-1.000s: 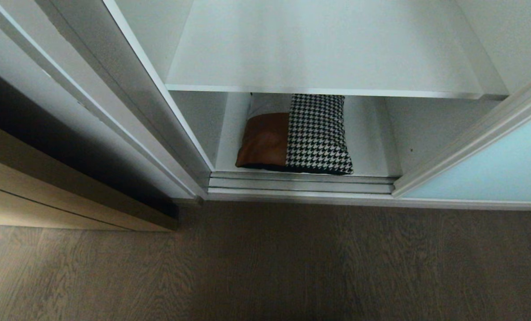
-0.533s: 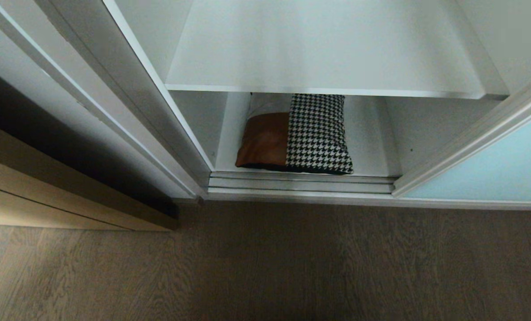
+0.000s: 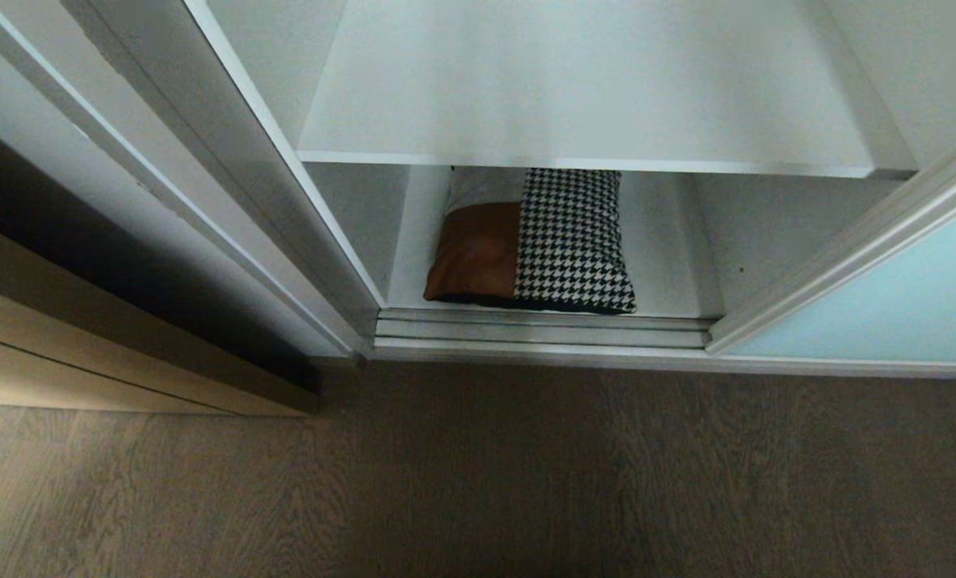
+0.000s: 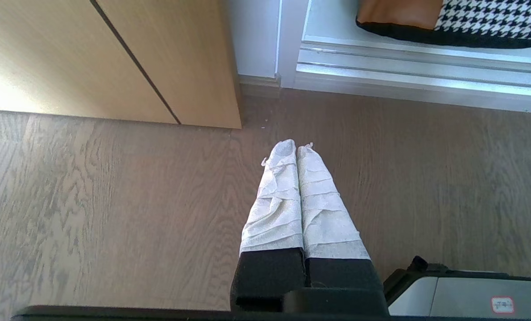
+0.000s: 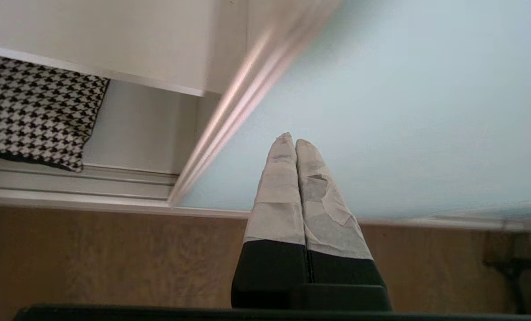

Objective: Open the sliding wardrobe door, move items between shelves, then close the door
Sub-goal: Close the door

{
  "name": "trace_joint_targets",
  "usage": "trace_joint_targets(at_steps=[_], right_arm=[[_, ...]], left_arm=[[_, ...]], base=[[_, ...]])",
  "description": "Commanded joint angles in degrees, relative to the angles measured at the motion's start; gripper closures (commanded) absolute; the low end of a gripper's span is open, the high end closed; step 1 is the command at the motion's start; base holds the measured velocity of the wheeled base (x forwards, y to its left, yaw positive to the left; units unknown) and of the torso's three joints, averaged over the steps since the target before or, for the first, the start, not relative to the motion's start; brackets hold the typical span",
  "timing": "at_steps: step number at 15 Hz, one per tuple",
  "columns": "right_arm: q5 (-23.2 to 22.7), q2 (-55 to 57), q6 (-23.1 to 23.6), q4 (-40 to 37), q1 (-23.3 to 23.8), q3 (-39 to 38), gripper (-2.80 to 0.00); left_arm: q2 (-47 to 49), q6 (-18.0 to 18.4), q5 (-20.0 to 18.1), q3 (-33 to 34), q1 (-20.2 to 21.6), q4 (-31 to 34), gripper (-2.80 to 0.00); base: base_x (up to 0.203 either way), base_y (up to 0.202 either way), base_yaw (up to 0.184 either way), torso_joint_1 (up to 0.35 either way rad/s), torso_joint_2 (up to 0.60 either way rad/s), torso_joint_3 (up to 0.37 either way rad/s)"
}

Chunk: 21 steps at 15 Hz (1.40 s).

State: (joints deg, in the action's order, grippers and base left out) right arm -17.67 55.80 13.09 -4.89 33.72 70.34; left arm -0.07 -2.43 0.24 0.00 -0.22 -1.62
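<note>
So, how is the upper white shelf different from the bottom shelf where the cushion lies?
The upper shelf is bare on the part in view, while the bottom shelf carries the cushion. The upper shelf is a thin board whose front edge hangs in the air; the bottom shelf ends at the silvery door track near the floor. The upper shelf is brightly lit, whereas the bottom shelf sits in its shadow. Both are plain white and wider than the cushion.

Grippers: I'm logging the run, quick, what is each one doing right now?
Left gripper: shut, holding nothing, over the floor.
Right gripper: shut, holding nothing, before the sliding wardrobe door.
</note>
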Motion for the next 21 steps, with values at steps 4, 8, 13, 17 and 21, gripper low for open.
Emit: trace_joint_targets(at_steps=[4, 8, 13, 17, 21], right_arm=[[-7.1, 4.3, -0.8, 2.7, 6.1, -1.0, 0.00], [-10.7, 9.0, -7.2, 2.7, 8.3, 0.8, 0.00], [-22.8, 14.4, -11.8, 2.2, 15.0, 4.4, 0.00], [-29.3, 15.7, -18.8, 1.8, 15.9, 4.1, 0.00], [-30.8, 15.1, -18.9, -1.6, 12.2, 4.6, 0.00]], left_arm=[[0.0, 0.0, 0.0, 0.0, 0.0, 0.0, 0.00], [0.0, 0.0, 0.0, 0.0, 0.0, 0.0, 0.00], [0.0, 0.0, 0.0, 0.0, 0.0, 0.0, 0.00], [0.0, 0.0, 0.0, 0.0, 0.0, 0.0, 0.00], [0.0, 0.0, 0.0, 0.0, 0.0, 0.0, 0.00]], base=[[0.000, 0.000, 0.000, 0.000, 0.00, 0.000], [0.000, 0.000, 0.000, 0.000, 0.00, 0.000], [0.000, 0.000, 0.000, 0.000, 0.00, 0.000], [0.000, 0.000, 0.000, 0.000, 0.00, 0.000], [0.000, 0.000, 0.000, 0.000, 0.00, 0.000]])
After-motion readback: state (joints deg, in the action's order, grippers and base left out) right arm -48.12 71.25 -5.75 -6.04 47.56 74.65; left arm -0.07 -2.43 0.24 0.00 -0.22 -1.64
